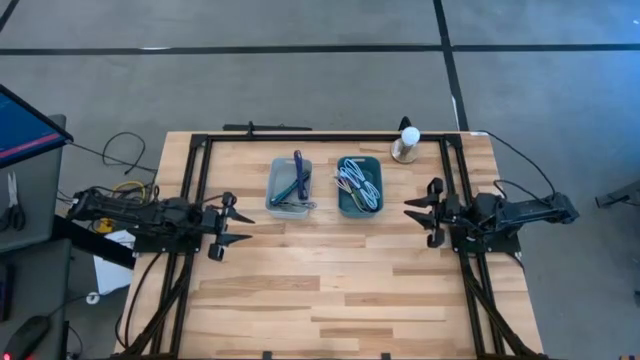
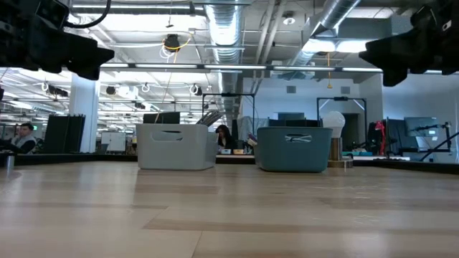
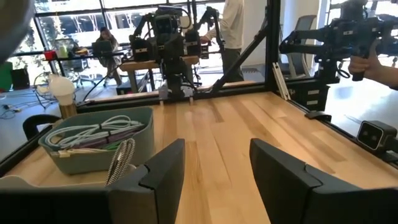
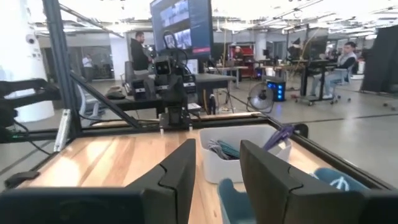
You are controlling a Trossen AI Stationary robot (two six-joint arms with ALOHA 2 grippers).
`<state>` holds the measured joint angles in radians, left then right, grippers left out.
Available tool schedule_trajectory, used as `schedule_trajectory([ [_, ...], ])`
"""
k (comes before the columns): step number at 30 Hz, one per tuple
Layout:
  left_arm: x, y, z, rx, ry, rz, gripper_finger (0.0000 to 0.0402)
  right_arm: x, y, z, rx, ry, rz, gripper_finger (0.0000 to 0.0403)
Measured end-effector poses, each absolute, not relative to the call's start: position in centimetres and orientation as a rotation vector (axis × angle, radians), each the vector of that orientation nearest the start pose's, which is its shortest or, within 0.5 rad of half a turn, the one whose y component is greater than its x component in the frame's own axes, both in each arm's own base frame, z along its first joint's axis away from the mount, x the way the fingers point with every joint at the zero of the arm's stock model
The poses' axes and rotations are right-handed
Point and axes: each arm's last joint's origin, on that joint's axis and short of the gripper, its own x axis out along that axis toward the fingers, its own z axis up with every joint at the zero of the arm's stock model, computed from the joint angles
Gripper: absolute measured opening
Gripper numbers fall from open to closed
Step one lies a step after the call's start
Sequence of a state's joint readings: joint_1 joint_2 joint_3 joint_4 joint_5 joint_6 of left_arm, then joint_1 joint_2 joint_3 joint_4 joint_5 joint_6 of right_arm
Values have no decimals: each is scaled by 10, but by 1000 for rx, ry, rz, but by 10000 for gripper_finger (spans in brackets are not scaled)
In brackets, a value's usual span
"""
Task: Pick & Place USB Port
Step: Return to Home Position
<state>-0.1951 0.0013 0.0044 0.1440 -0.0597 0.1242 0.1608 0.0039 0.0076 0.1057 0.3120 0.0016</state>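
High view: the light wooden surface carried two bins side by side near its far edge, close together but apart.
- The white plastic bin stood on the left arm's side. A stiff purple object lay in it, one end sticking up over the rim.
- The blue plastic bin stood on the right arm's side. It held a loose bundle of white and light blue charger cables.
- A small stand with a white round top stood at the far edge, just beyond the blue bin's corner.

Left gripper: at the left edge of the surface, pointing inward, well apart from the white bin. Its fingers were spread apart and held nothing.

Right gripper: at the right edge, facing the left one, near the blue bin but not touching it. Its fingers were spread apart and held nothing.

Low view: both bins rested flat on the surface, with the arms raised clear at the upper corners.

Left wrist view: a person's hand held a dark device beyond the surface.
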Motion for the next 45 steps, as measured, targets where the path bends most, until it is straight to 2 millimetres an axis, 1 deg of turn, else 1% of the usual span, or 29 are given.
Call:
schedule_trajectory([
  [8, 95, -17, 178, 108, -146, -126, 182, 96, 7, 171, 20, -61, -154, 118],
  [19, 95, -17, 176, 108, -120, -128, 182, 96, 7, 171, -1, -57, -154, 118],
  [22, 95, -16, 176, 106, -119, -103, 182, 96, 7, 171, -17, -56, -154, 118],
  [30, 96, -16, 175, 107, -108, -98, 182, 96, 7, 171, 44, -60, -152, 118],
  [45, 99, -17, 172, 113, -72, -101, 182, 96, 7, 170, 49, -59, -152, 118],
])
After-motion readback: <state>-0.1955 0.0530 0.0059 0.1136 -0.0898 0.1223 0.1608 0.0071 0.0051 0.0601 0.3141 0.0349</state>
